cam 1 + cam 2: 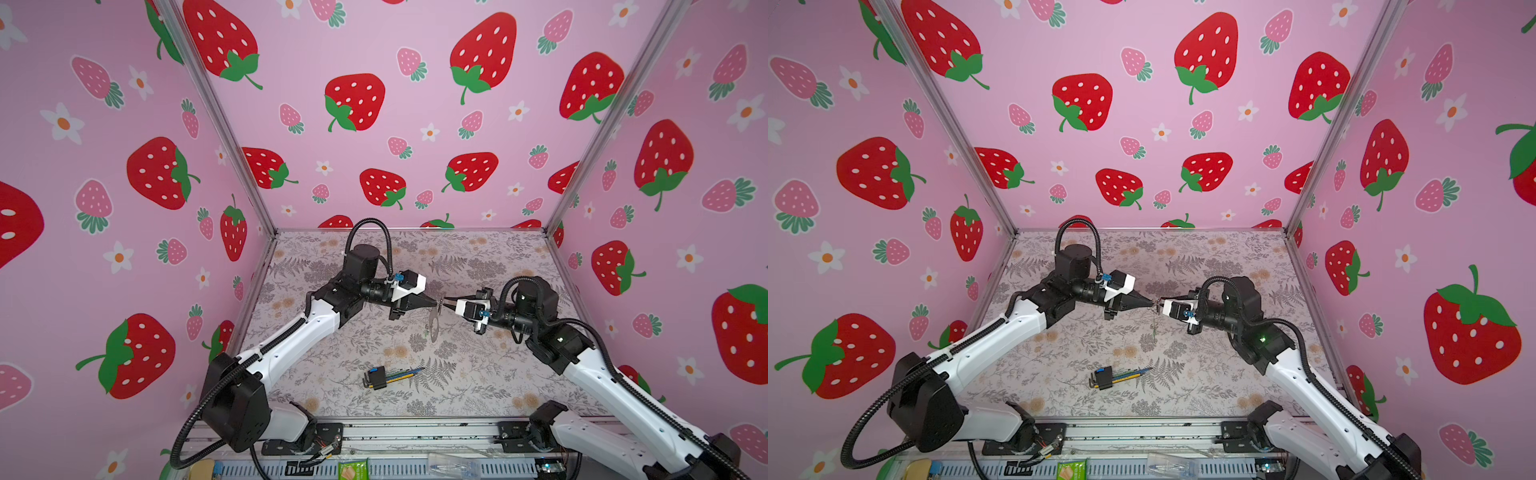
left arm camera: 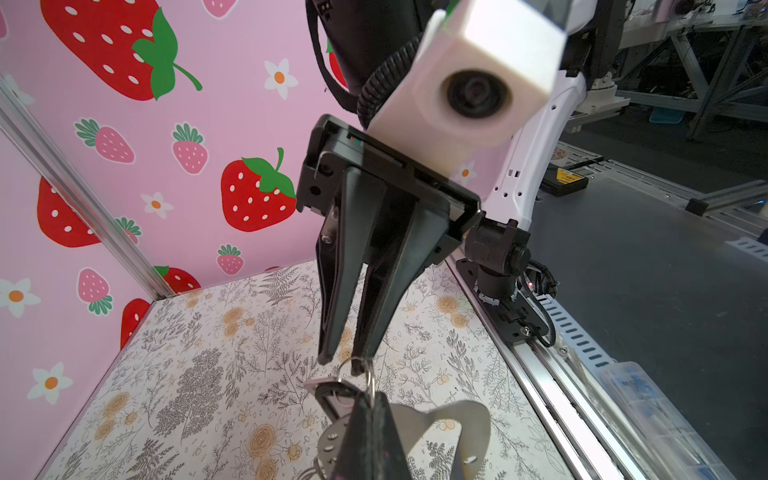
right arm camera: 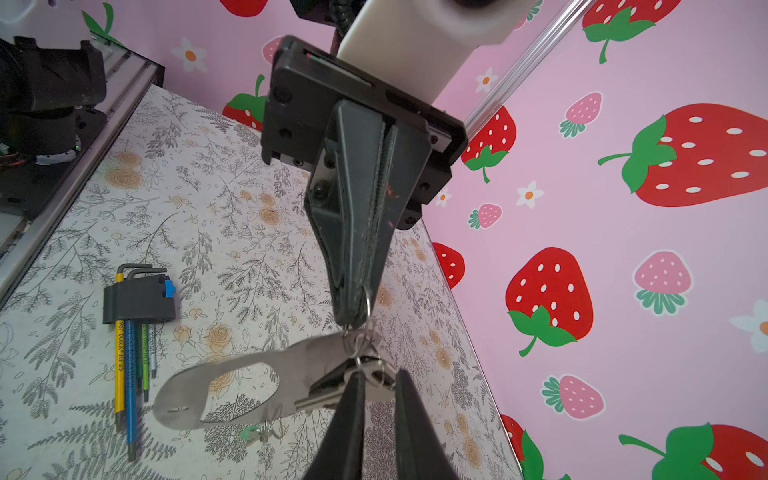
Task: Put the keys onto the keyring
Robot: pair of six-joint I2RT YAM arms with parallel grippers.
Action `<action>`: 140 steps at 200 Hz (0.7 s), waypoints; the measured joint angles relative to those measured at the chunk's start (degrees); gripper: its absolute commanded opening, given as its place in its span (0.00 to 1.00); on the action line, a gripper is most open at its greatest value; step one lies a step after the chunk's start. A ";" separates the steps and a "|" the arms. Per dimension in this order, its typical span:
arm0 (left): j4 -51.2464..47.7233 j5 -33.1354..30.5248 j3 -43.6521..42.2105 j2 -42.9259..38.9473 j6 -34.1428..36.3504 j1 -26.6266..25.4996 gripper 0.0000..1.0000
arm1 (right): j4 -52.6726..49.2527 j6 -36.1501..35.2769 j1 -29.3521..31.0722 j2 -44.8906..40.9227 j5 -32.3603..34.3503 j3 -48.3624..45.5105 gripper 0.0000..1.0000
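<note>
Aloft, tip to tip: left claw (image 3: 353, 318) clamped on keyring (image 3: 299, 365) (hold of right claw (image 2: 345, 361) unclear).

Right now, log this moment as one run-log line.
left gripper shut on keyring | right gripper still closing at keyring | green-tag key on table

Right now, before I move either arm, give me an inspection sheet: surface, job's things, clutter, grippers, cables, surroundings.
Surface: floral mat, lying flat.
Job's things: keyring hangs in mid-air between both grippers; black-tagged key at its rings; green-tagged key seems to lie on the mat below.
Clutter: hex wrench set on the mat, apart from the keyring.
Grippers: left gripper shut on the keyring at a small ring; right gripper nearly closed at the rings, grip unclear.
Cables: black hoses loop above both arms, clear of the keyring.
Surroundings: strawberry-print walls on three sides.
</note>
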 measured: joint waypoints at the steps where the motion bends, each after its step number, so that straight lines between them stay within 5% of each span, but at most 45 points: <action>1: 0.00 0.00 0.02 0.02 0.02 0.00 0.00 | 0.00 0.00 0.02 0.00 0.00 0.00 0.16; 71: -0.07 0.20 0.70 0.66 -1.05 0.04 0.00 | -1.29 -3.28 1.46 -0.44 1.31 0.00 0.00; 140: 1.09 2.16 1.95 1.09 -5.60 0.17 0.00 | -1.81 -12.11 8.33 -3.43 14.88 -0.24 0.00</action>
